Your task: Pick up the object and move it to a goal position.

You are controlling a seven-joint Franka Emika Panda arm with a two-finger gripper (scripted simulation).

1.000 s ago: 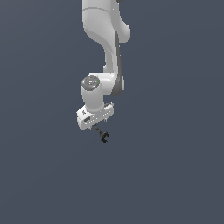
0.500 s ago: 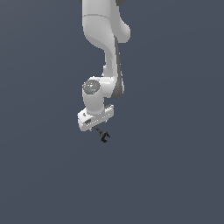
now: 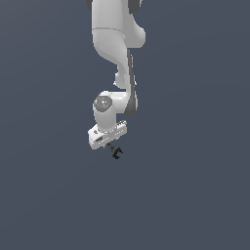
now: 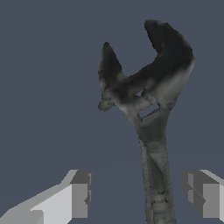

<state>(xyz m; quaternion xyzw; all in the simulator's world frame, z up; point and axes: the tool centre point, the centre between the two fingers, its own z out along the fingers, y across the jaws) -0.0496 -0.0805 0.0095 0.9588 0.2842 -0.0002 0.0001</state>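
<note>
Small black metal wrench [image 4: 146,113] lies between the wide-open jaws of the white gripper [image 4: 138,194], shaft nearer one finger, untouched, C-shaped head pointing away.

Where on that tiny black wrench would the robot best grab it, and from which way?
Probably the straight shaft of the wrench, coming from the handle end, one finger each side. The shaft is thin and even; the C-shaped head is wide and irregular. The gripper is open, with the shaft already between its fingers.
</note>
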